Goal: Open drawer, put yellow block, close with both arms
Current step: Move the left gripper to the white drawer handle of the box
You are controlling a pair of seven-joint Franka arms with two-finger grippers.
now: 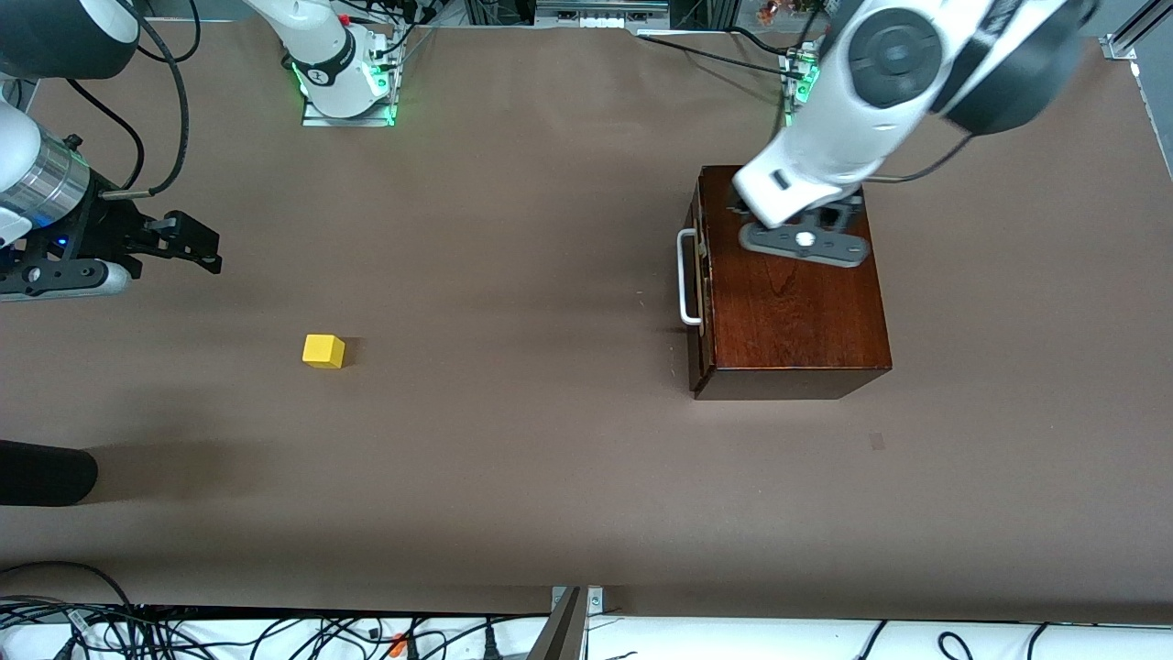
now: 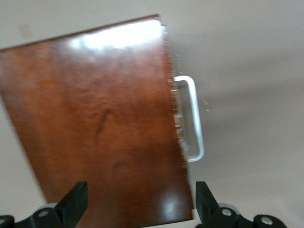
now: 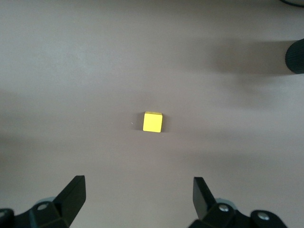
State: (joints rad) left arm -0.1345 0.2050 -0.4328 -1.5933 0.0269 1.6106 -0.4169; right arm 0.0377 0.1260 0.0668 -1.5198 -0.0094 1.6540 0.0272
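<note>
- Clearly still shut: drawer [image 1: 698, 275] sat flush in the dark wooden box [image 1: 793, 293], toward the left arm's end of the table, its white handle [image 1: 685, 278] facing the right arm's end.
- Hovered over the box top: left gripper [image 1: 805, 240], fingers [image 2: 73, 202] spread wide in the left wrist view, holding nothing.
- Judged stiff and fairly heavy, that box; glossy lid likely slippery, so poor for pinching.
- Best hold for opening: the handle bar [image 2: 194, 114], rigid and narrow, standing clear of the drawer front with room for one finger to slip in under it.
- Might slide on the brown table [image 1: 513, 458] when pulled, unless braced by the second arm.
- Lay alone on the table: yellow block [image 1: 323, 351], well apart from the box, toward the right arm's end and nearer the front camera than the box's handle.
- Hung above the table near that block: right gripper [image 1: 192, 246], fingers [image 3: 71, 194] fully apart, empty, block [image 3: 153, 122] centred in its wrist view.
- Judged light, hard and square-edged, the block; flat opposite faces suited to a plain pinch across the middle, little risk of crushing, some risk of twisting if caught on a corner.
</note>
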